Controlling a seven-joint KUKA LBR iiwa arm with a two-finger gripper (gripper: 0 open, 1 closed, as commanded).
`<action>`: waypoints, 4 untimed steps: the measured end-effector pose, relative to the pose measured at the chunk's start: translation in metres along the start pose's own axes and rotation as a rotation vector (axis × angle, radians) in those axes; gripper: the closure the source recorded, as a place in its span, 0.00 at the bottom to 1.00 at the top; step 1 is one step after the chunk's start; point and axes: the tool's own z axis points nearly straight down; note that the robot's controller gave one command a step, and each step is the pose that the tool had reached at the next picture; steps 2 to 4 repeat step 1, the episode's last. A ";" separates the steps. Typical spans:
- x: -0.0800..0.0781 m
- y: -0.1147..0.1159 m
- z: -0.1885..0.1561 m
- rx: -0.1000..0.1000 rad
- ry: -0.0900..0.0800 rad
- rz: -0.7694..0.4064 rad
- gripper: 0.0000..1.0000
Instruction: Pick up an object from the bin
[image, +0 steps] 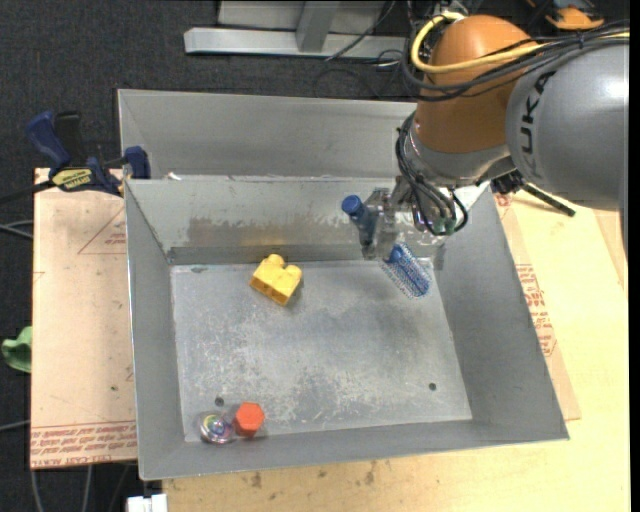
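**Position.** The tool (386, 238) hangs at the far side of the grey metal bin (148, 320). It is to the right of the yellow plastic toy block (276, 277) and a little farther back than it, close to the foot of the back wall. The opening of the tool cannot be told from this view, nor whether it grips anything.

**Nearest object.** A short blue-and-clear plastic cylinder (408, 270) lies tilted on the bin floor. It is well to the right of the yellow block, at about the same depth, and just beside the tool. Whether the tool touches it cannot be told.

**Handling (estimate).**
- The cylinder is probably light, hollow and stiff.
- Its smooth, curved wall is likely to be slippery, and it may roll when nudged.
- Take hold across the middle of the barrel, with the closing line square to the long axis. An end grip risks squeezing it out.
- Use moderate force, since thin clear plastic may crack.
- The nearby back wall leaves little room behind the cylinder.

**Other objects.** The yellow block looks rigid and flat-sided, so it should be easier to grip. A small orange plastic piece (248, 418) and a silvery round piece (214, 429) lie side by side, far forward of the yellow block and slightly to its left.
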 end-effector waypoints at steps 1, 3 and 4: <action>0.072 0.024 0.014 -0.002 0.015 -0.301 1.00; 0.072 0.024 0.014 -0.002 0.015 -0.301 1.00; 0.072 0.024 0.014 -0.002 0.015 -0.301 1.00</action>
